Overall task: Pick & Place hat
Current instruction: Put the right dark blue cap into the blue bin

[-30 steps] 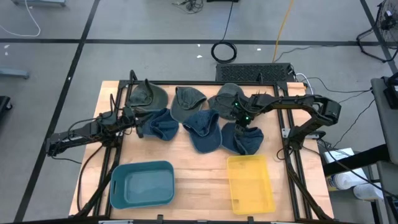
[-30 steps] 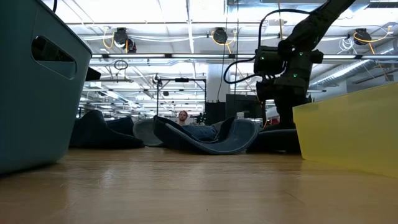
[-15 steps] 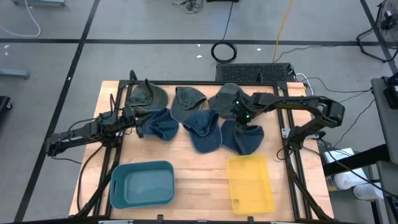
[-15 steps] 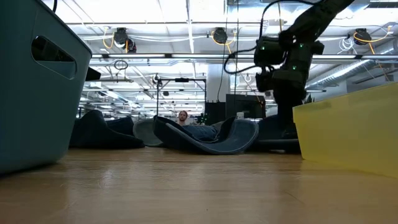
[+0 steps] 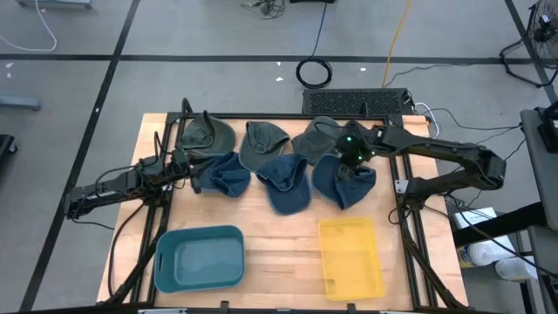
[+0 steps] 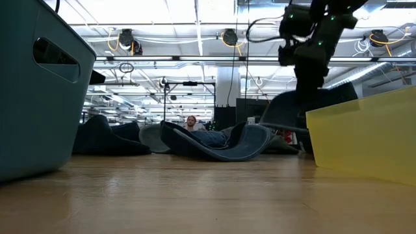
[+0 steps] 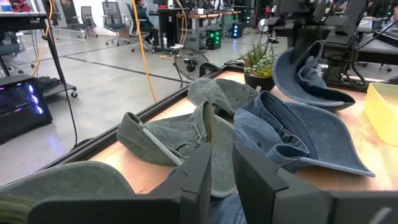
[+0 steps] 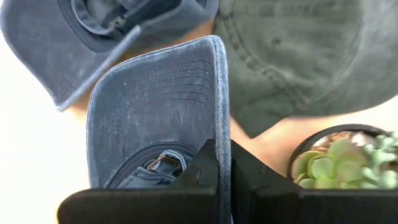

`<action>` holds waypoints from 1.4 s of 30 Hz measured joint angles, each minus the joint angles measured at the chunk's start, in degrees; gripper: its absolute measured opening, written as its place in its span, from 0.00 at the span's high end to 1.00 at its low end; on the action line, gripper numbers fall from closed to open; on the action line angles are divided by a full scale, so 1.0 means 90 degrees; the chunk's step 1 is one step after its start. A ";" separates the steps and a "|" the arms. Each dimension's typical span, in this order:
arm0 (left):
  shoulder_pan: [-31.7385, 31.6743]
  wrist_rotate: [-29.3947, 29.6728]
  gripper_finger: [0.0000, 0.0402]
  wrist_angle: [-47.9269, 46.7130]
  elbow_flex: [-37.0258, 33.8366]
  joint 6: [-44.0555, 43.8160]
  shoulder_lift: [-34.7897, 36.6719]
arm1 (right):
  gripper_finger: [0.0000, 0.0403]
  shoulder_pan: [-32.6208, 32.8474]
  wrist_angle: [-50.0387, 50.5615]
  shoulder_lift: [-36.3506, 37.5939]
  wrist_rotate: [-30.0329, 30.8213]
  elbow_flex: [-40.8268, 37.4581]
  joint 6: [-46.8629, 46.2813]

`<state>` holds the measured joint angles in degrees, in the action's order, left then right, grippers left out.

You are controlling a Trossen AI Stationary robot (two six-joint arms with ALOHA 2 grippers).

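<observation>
Six hats lie in a cluster at the table's far half: three green ones (image 5: 205, 133) (image 5: 263, 144) (image 5: 314, 135) and two blue ones (image 5: 222, 174) (image 5: 286, 181) resting on the wood. The third blue hat (image 5: 346, 183) hangs below my right gripper (image 5: 353, 153), which is shut on it. My left gripper (image 7: 217, 180) waits at the left side, level, its fingers a narrow gap apart with nothing between them, just short of the left blue hat. My right gripper pinches the blue hat's edge (image 8: 219, 140), beside the brim, between its two fingers. The fingers slant down from above. The hat (image 6: 296, 110) hangs below them with its hollow side showing, lifted off the table as far as the yellow bin lets me see.
A teal bin (image 5: 199, 257) and a yellow bin (image 5: 350, 257) stand at the near edge. A small potted succulent (image 8: 342, 155) sits by the far right green hat. A black frame rail (image 5: 261, 116) runs round the table.
My right gripper has risen and drawn toward the table's far right, tipping less steeply down. The blue hat has come up with it, from lying on the table to hanging below the fingers.
</observation>
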<state>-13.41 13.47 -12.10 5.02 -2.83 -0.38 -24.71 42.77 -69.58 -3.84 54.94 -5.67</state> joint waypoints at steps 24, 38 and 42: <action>0.0000 0.0000 0.82 0.0000 0.0000 0.0000 0.0000 | 1.00 0.0715 -0.0754 0.2347 0.0123 0.0005 0.0898; -0.0002 -0.0001 0.82 0.0000 0.0000 0.0000 0.0001 | 1.00 0.1360 -0.3161 0.2407 0.0273 0.0007 0.0929; 0.0000 -0.0001 0.82 0.0000 0.0000 0.0000 0.0001 | 1.00 0.1477 -0.3729 0.2384 0.0493 0.0007 0.1120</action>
<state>-13.41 13.46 -12.10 5.02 -2.83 -0.37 -11.41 9.21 -48.13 0.60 55.00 4.41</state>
